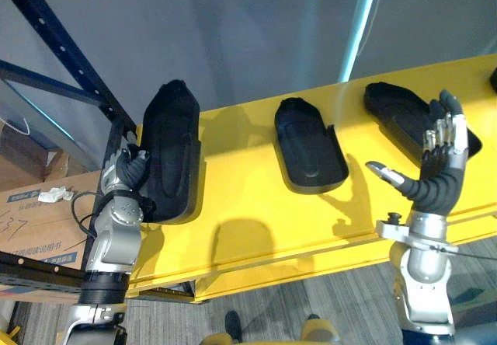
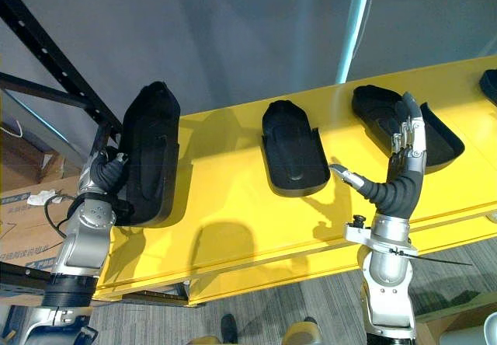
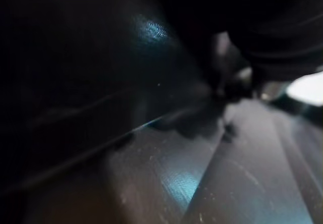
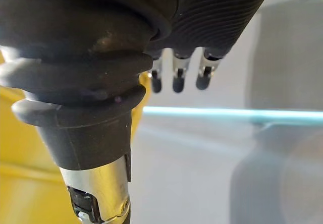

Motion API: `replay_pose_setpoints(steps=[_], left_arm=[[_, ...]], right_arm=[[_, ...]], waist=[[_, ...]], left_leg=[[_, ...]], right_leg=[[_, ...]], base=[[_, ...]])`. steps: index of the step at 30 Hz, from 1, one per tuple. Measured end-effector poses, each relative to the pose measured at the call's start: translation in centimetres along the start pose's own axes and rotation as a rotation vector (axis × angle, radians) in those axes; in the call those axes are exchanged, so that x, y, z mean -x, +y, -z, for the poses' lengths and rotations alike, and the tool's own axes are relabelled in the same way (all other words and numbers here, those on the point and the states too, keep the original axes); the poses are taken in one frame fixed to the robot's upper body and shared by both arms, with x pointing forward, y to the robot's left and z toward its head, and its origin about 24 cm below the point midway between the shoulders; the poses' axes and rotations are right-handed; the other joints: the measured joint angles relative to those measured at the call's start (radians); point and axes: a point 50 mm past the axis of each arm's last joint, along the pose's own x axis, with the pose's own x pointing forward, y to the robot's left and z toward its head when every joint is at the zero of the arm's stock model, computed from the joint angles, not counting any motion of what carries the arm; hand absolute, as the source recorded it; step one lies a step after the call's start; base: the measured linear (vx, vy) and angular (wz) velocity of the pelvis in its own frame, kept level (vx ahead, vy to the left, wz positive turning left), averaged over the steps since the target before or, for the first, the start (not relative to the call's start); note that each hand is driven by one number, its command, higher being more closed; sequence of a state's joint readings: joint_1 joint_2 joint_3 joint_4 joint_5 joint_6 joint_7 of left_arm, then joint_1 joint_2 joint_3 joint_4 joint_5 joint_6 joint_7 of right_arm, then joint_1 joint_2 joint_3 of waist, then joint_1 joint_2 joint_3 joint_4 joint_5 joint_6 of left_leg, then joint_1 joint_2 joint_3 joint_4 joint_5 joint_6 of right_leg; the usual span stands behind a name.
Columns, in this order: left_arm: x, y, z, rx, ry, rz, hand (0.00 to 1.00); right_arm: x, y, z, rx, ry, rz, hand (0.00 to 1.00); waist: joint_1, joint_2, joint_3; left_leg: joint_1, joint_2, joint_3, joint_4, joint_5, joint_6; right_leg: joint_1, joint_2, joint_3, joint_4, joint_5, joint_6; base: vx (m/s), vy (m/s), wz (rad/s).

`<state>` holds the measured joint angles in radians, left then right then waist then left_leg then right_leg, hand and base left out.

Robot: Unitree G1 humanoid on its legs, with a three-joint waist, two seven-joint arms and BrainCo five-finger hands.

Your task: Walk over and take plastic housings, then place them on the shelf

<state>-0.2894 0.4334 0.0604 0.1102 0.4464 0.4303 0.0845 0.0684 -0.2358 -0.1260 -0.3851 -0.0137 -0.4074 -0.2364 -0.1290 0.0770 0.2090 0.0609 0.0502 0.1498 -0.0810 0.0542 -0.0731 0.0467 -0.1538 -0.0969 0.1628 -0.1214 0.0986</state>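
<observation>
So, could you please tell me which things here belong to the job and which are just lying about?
Job: left black moulded plastic housing; middle housing; right housing; flat yellow shelf.
Lying about: brown cardboard box; crumpled white scrap on it.

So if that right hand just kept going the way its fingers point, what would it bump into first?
Probably the grey wall behind the yellow shelf: the right hand seems raised above the black housing there, though depth is unclear.

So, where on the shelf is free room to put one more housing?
Bare yellow lies between the left housing and the middle housing, and along the shelf front edge. Crowded on the right: the open right robot hand stands before the right housing.
</observation>
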Motion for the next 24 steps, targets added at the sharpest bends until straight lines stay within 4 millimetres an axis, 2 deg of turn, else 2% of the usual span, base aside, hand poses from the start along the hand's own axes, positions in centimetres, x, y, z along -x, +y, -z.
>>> replay_pose_setpoints(steps=[8, 11, 16, 20, 21, 24], left_arm=[[-0.2, -1.9, 0.1, -0.035, 0.047, 0.150, 1.00], [-0.1, -2.6, 0.4, -0.049, 0.079, 0.212, 1.00], [0.0, -2.9, 0.8, -0.055, 0.111, 0.254, 1.00], [0.1, -3.0, 0.9, -0.060, 0.118, 0.259, 1.00], [0.1, -3.1, 0.9, -0.063, 0.118, 0.262, 0.00], [0.2, -3.6, 0.8, -0.076, 0.112, 0.279, 0.00]], right_arm=[[0.0, 0.1, 0.1, 0.004, 0.015, -0.018, 0.00], [-0.1, 0.0, 0.1, 0.008, 0.012, -0.024, 0.00], [-0.2, -0.1, 0.1, 0.018, 0.011, -0.033, 0.00], [-0.2, -0.1, 0.1, 0.018, 0.011, -0.032, 0.00], [-0.2, -0.1, 0.1, 0.018, 0.011, -0.032, 0.00], [-0.2, -0.1, 0.1, 0.017, 0.010, -0.031, 0.00]], waist=[[-0.017, 0.013, 0.007], [-0.027, 0.026, 0.038], [-0.029, 0.040, 0.054], [-0.029, 0.040, 0.054], [-0.029, 0.040, 0.054], [-0.029, 0.040, 0.056]], left_leg=[[0.006, -0.001, 0.009, 0.001, 0.003, -0.002], [0.007, -0.001, 0.011, 0.001, 0.006, -0.002], [0.005, -0.001, 0.008, 0.001, 0.007, -0.002], [0.003, -0.001, 0.005, 0.001, 0.007, -0.002], [0.003, -0.001, 0.004, 0.001, 0.007, -0.002], [0.002, -0.001, 0.002, 0.001, 0.008, -0.002]], right_leg=[[-0.009, 0.003, 0.016, 0.003, 0.001, 0.001], [-0.010, 0.003, 0.018, 0.005, 0.002, 0.003], [-0.010, 0.004, 0.016, 0.005, 0.003, 0.004], [-0.010, 0.003, 0.015, 0.004, 0.003, 0.004], [-0.010, 0.003, 0.015, 0.004, 0.003, 0.004], [-0.010, 0.001, 0.014, 0.004, 0.003, 0.005]], base=[[0.00, 0.001, -0.03], [-0.01, 0.002, -0.02], [0.00, 0.000, 0.00], [0.00, 0.000, 0.00], [0.00, 0.000, 0.00], [0.00, 0.000, 0.00]])
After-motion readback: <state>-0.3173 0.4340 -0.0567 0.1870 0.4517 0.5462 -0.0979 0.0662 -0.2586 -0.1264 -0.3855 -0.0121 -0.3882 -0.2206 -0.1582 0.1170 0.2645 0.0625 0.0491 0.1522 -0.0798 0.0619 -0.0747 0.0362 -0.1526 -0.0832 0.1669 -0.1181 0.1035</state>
